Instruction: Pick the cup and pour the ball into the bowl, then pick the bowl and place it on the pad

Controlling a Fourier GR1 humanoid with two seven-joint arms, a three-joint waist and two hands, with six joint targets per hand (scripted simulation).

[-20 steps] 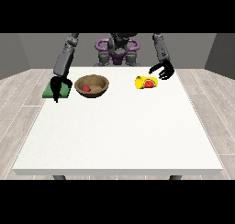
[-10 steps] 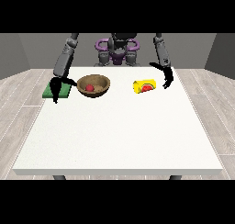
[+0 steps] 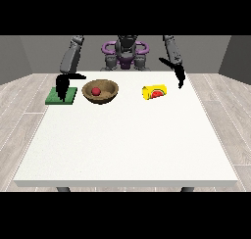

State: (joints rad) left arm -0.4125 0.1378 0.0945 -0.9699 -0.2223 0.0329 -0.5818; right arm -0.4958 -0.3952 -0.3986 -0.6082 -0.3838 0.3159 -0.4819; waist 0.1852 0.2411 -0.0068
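A: Where does everything sit?

B: The round brown wooden bowl [image 3: 100, 91] is in the upper left of the frame on the large white surface [image 3: 127, 145], with the small red ball [image 3: 96, 91] already inside it. The flat green square pad [image 3: 61, 95] lies just left of the bowl, close but apart. The yellow cup [image 3: 154, 92] lies on its side right of centre, the red picture on its outside facing the camera.

A: And the hands?

B: The hand at the view's left [image 3: 63, 85] hangs over the pad with its fingers pointing down and its thumb stuck out to the right, holding nothing. The hand at the view's right [image 3: 178, 74] is lifted above and to the right of the cup, fingers relaxed and also carrying nothing.

A: So the pour looks done. What could go wrong from here?

B: By my reading, the bowl lift is what remains. The nearer hand is parked right over the pad, so it has to shift right to reach the rim; if it drops where it is, it will press on the pad and could nudge it.

A: Anything else?

B: A grasp on one side of the rim could tip the bowl and let the ball roll out. And the pad is no larger than the bowl, so an off-centre placement would leave it overhanging.
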